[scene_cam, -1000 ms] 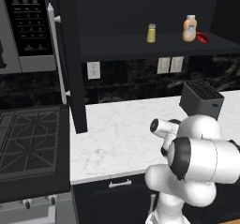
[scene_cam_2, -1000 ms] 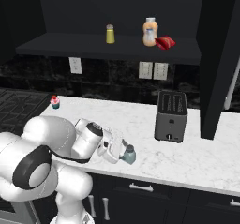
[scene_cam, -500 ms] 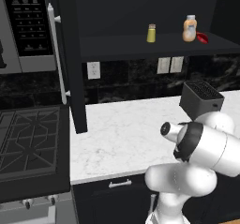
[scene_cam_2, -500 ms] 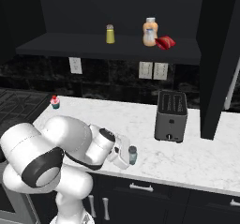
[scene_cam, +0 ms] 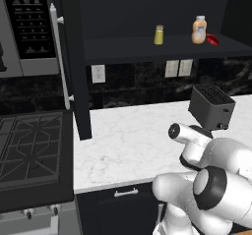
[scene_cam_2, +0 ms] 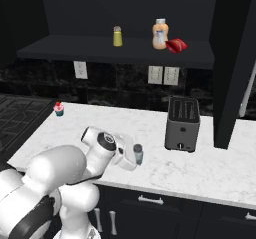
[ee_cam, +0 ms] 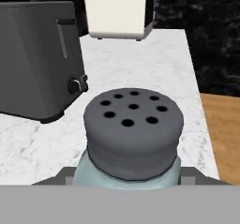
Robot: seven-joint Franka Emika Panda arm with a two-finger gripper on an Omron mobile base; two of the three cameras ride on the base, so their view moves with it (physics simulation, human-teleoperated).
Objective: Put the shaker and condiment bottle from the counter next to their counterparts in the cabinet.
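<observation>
Currently: gripper [scene_cam_2: 136, 155] apparently clamped on the shaker [scene_cam_2: 138, 154], left of the toaster [scene_cam_2: 182, 123] on the counter [scene_cam_2: 210, 168]. Next: lift to the cabinet [scene_cam_2: 115, 50], beside the yellow shaker [scene_cam_2: 117, 36].

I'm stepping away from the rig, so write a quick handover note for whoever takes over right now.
Hand: shut on the shaker, which is held upright just above the counter near its front edge, left of the toaster.
Condiment bottle: already on the cabinet shelf, lying beside the orange-beige bottle.
Yellow shaker: on the same shelf, to the left.
Left: lift the shaker and set it next to the yellow shaker.
</observation>
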